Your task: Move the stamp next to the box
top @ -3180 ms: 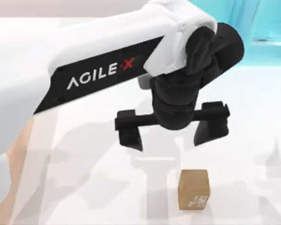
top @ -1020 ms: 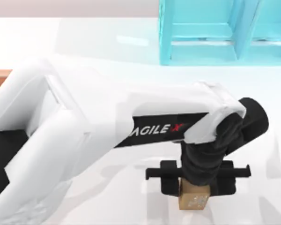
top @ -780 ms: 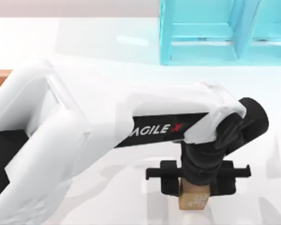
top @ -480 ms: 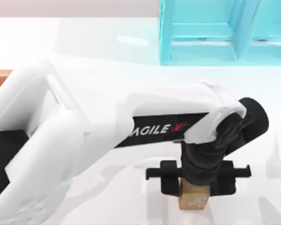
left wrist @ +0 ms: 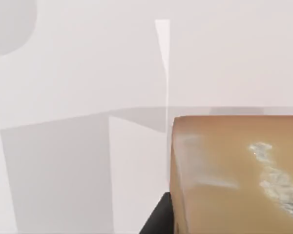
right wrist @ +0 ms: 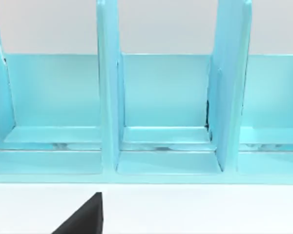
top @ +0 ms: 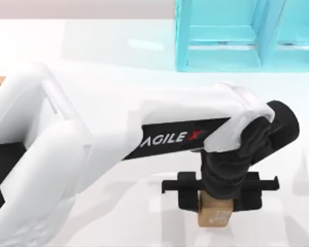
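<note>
Left gripper [top: 214,191] low, fingers closed.

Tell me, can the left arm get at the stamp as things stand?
Probably yes. The left gripper is already down over the stamp, its black fingers on either side, and nothing stands between them. A closed grip can't be confirmed.

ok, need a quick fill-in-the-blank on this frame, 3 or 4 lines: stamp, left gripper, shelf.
1. The left gripper sits over the ____-coloured stamp.
2. The shelf frame at the far edge of the table is ____ in colour.
3. The markings on the stamp's face are ____.
4. The arm working at the stamp is the ____ one.

Missing words: tan-brown; turquoise-blue; white; left
</note>
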`<control>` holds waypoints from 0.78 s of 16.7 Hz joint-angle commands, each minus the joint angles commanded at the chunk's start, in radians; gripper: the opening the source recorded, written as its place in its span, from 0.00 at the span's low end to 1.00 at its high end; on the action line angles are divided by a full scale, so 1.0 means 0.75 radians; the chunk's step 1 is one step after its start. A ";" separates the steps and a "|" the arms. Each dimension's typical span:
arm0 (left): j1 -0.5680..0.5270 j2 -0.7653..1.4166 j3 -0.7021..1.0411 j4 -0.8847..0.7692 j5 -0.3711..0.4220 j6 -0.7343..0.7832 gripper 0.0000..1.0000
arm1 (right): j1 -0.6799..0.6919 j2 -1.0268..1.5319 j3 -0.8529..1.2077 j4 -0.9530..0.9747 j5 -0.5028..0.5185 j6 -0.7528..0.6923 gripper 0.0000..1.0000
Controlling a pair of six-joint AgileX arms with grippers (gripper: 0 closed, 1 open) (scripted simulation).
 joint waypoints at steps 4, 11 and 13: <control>0.000 -0.017 0.069 -0.140 0.000 0.000 0.00 | 0.000 0.000 0.000 0.000 0.000 0.000 1.00; 0.001 -0.041 0.114 -0.176 0.000 0.005 0.00 | 0.000 0.000 0.000 0.000 0.000 0.000 1.00; 0.023 -0.077 0.077 -0.195 0.001 0.050 0.00 | 0.000 0.000 0.000 0.000 0.000 0.000 1.00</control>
